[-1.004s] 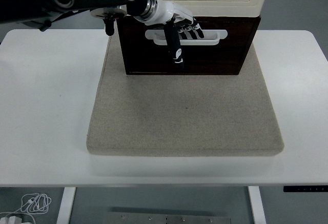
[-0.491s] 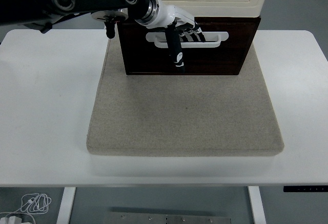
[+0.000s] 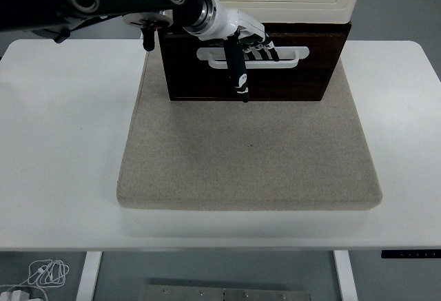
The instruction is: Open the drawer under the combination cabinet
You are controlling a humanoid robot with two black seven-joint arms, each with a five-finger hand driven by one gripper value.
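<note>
Pretty plain setup here: a white table [image 3: 62,149] fills most of the view, with rounded far corners and a smooth matte top. Beyond the table on both sides there's a grey-blue floor [image 3: 406,12], flat and bare as far as I can see. Under the table's near edge, two white legs [image 3: 89,273] drop down, and between them sits a grey metal plate [image 3: 220,293] with a few screws in it. Left of the left leg, a tangle of white cable [image 3: 43,273] lies on the floor. A small black control strip [image 3: 411,253] sits on the table's front edge at the right. Lighting is soft and even.
</note>
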